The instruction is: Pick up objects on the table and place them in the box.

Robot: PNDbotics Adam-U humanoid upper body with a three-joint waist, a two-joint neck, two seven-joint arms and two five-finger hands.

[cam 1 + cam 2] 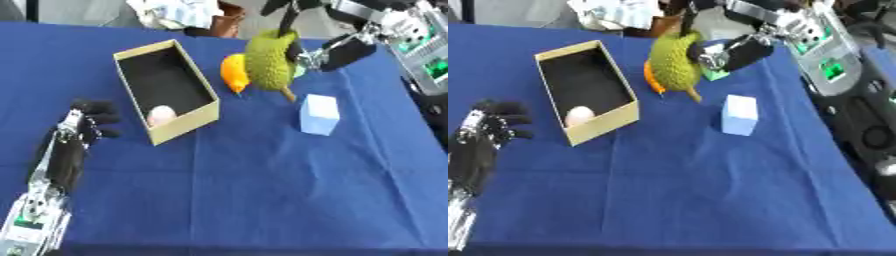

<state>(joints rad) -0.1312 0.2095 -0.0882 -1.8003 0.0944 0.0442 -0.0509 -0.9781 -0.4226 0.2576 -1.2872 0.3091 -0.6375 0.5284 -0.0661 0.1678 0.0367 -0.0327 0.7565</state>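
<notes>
Left eye view and right eye view alike show the carrying step in hand: a green spiky fruit (269, 60) is held by the right hand (343, 52), whose dark fingers are curled round its upper part and far side. The fruit hangs upright with its brown stem pointing down and appears lifted clear of the blue table (262, 190), though contact at the stem tip cannot be ruled out.

Just to the left of that hand's load, an orange fruit (233, 73) is seen, partly hidden behind the green one; whether the two touch cannot be told. Below the hand and slightly nearer the robot, a pale blue cube (319, 114) stands on the cloth. Well to the left of the hand lies the open cardboard box (138, 52), with a pale round object (161, 115) already resting in its near end.

The next move is judged to call for a sideways carry to the left, over the orange fruit and the box's right wall, before the fingers are released above the empty far part of the box.

The left hand (86, 124) is held in the air to the left of the box, fingers relaxed and holding nothing.
</notes>
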